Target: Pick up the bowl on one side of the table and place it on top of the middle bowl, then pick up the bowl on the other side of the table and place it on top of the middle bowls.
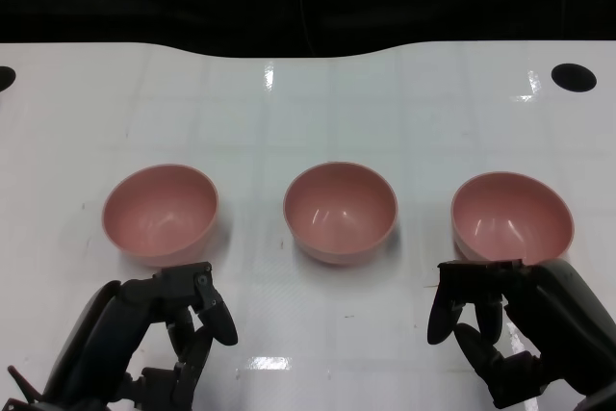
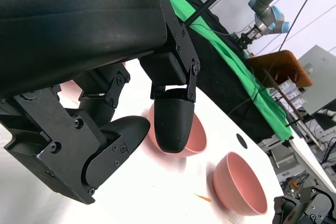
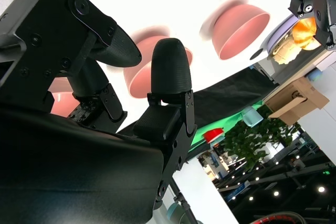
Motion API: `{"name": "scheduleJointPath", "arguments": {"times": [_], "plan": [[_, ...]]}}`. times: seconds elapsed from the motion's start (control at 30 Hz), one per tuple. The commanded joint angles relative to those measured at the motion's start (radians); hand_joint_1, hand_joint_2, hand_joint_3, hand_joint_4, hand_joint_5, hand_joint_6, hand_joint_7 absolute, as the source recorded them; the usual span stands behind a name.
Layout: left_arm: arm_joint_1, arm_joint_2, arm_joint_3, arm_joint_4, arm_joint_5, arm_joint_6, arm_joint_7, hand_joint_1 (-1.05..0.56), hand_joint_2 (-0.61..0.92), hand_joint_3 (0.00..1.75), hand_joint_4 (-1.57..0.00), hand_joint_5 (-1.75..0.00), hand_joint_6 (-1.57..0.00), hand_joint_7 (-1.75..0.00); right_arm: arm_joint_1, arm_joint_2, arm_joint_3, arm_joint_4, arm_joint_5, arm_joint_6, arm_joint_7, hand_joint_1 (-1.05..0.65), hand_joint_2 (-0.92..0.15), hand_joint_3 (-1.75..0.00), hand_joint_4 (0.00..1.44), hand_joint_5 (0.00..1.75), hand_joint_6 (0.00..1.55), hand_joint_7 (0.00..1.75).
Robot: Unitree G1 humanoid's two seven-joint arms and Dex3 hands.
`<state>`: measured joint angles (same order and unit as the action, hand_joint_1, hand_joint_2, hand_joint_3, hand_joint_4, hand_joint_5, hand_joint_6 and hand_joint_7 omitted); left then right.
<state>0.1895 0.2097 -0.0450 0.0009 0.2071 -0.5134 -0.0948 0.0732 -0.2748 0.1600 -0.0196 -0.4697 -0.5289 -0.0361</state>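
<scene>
- Stacking not begun, by my read: three pink bowls sit apart in a row across the white table [image 1: 77, 122], each upright and none nested in another.
- Middle bowl [image 1: 340, 212] stands at the centre of the row, with nothing on it. Both placements are still to do.
- Left bowl [image 1: 161, 213] sits toward the table's left side, just beyond the left hand [image 1: 144, 339]. That hand's fingers are loosely curled and closed, with nothing between them; they do not touch the bowl.
- Right bowl [image 1: 512, 218] sits toward the right side. The right hand [image 1: 510, 329] is right at its near rim, knuckles seeming to overlap the edge in the head view. Whether they touch it I cannot tell. No grip is made; the fingers look closed and empty.
- Right wrist view is sharp, but it settles nothing about contact.
- Judgement: the right bowl looks the likelier first pick, given how close that hand is.
- Surroundings: two dark round holes in the table near its far corners, left [image 1: 5, 77] and right [image 1: 574, 76]; dark backdrop beyond the far edge.
- Left wrist view shows green cloth [image 2: 231, 56] and another robot arm [image 2: 268, 3] off the table.
- Nothing lies between the side bowls and the middle bowl; both paths inward look free.
</scene>
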Motion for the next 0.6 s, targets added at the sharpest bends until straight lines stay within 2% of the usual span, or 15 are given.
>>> {"name": "scheduleJointPath", "arguments": {"times": [0.03,0.6], "plan": [[-0.003,0.016,0.010,0.007,0.001,-0.013,0.006,-0.12,0.31,1.44,-0.90,-1.62,-0.85,-1.39,-0.006,-0.005,-0.007,0.003,0.005,-0.005,-0.009,-0.08,-0.15,-1.58,0.91,1.75,0.86,1.32],[-0.004,0.015,0.013,0.005,-0.013,-0.010,0.000,-0.11,0.30,1.45,-0.91,-1.59,-0.86,-1.38,-0.004,0.000,-0.008,-0.007,-0.005,0.005,-0.017,-0.08,-0.16,-1.57,0.92,1.75,0.85,1.32]]}}
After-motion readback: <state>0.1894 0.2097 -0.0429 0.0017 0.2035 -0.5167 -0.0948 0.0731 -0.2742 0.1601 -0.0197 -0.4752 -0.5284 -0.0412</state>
